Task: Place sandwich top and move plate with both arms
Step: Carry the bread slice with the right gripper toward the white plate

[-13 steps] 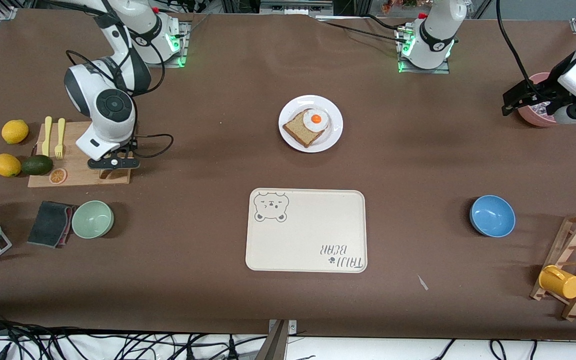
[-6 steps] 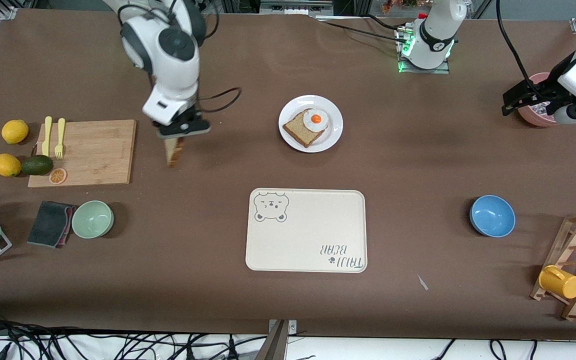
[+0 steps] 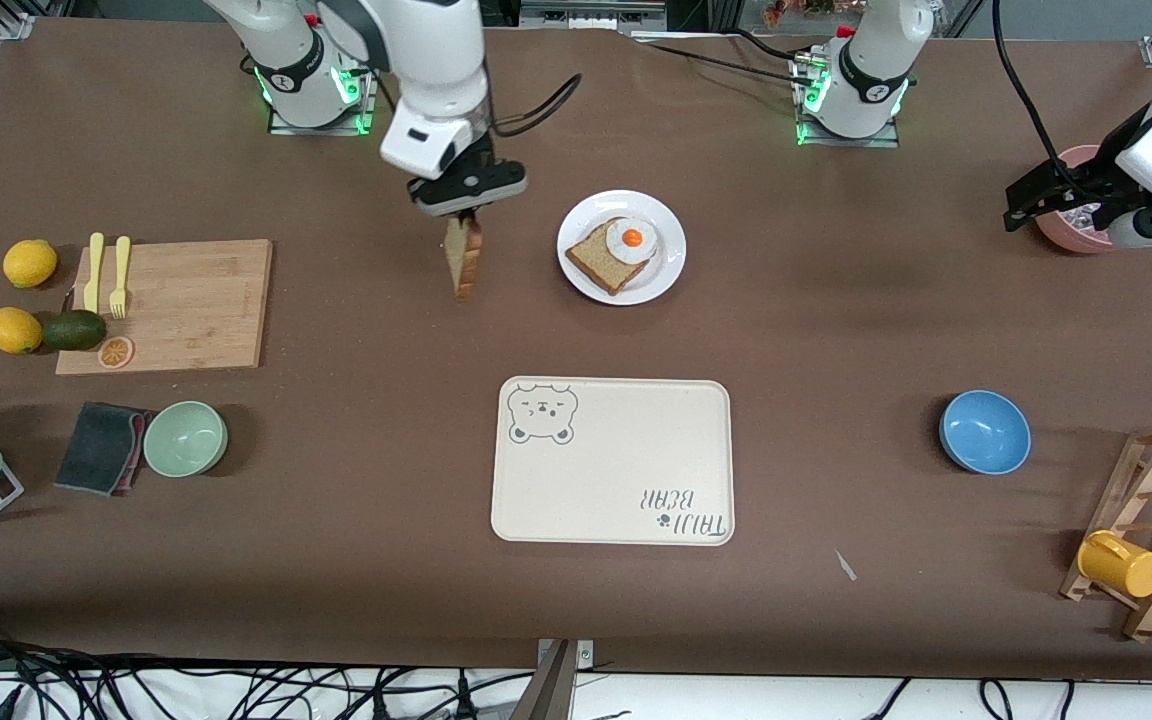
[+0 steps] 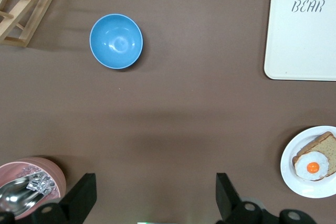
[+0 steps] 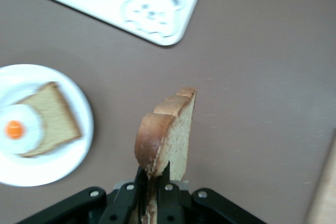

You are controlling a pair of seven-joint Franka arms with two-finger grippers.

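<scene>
My right gripper (image 3: 463,220) is shut on the sandwich top (image 3: 464,264), a tan bread slice that hangs on edge above the table, beside the plate on the side toward the right arm's end. In the right wrist view the slice (image 5: 173,129) stands up from the pinching gripper (image 5: 154,176). The white plate (image 3: 672,262) carries a squarer bread slice (image 3: 598,260) with a fried egg (image 3: 632,239) on it. At the left arm's end of the table my left gripper (image 3: 1016,210) waits, open and empty (image 4: 155,198), by a pink bowl (image 3: 1061,228).
A cream bear-print tray (image 3: 616,480) lies nearer the camera than the plate. A wooden cutting board (image 3: 186,300), lemons, an avocado and a green bowl (image 3: 185,437) sit at the right arm's end. A blue bowl (image 3: 984,430) and a wooden rack (image 3: 1151,530) sit at the left arm's end.
My right arm lifted the sandwich top off the cutting board and carried it across toward the plate. The left arm has not moved.
</scene>
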